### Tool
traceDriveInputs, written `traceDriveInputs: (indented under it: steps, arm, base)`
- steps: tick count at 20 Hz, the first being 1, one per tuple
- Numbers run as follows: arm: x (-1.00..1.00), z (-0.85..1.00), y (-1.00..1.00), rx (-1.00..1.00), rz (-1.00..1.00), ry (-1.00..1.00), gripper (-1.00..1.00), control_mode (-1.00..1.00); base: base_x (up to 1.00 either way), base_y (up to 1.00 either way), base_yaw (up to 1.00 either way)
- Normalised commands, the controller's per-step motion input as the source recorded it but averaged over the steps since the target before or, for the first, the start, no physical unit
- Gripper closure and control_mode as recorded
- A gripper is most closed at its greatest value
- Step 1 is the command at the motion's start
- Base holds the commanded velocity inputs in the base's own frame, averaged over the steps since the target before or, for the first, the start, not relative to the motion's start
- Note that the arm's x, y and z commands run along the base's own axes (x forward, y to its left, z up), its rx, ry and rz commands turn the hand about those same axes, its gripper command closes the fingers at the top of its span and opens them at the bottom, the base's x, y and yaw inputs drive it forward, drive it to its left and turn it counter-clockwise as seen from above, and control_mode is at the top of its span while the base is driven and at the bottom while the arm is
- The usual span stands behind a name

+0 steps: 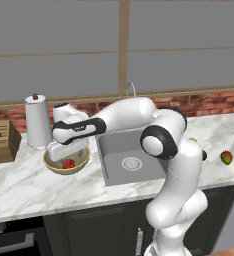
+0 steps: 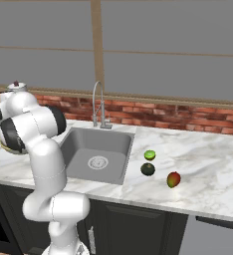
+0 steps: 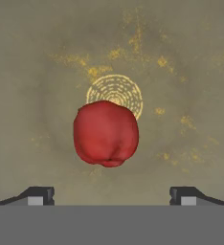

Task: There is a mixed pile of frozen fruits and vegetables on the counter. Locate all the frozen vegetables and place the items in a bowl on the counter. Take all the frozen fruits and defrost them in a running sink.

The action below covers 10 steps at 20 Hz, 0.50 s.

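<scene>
Pincer [image 3: 112, 196] tips apart above red fruit [image 3: 106, 133] in bowl [image 1: 53, 166], centre frame; next, fetch dark green one [image 2: 148, 169].

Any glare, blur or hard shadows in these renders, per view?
Left base view: flat even light, only soft shading under the bowl and inside the sink, no glare. Right base view: the same, with small soft shadows under the lime-green ball, dark green lump and oval fruit. Hand view: coarse texture, red lump with slightly soft edges, no highlight.
</scene>
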Motion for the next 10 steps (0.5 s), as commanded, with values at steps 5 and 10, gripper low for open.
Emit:
traceDriveInputs:
  steps: [5,10]
  arm:
    - [0.0,0.21,0.0,-0.04,0.0,0.0,-1.0,-1.0]
    - [-0.11,0.92,-0.01,-0.01,0.0,-0.08,-1.0,-1.0]
  base:
    - [0.0,0.0,0.0]
    - [0.0,0.0,0.0]
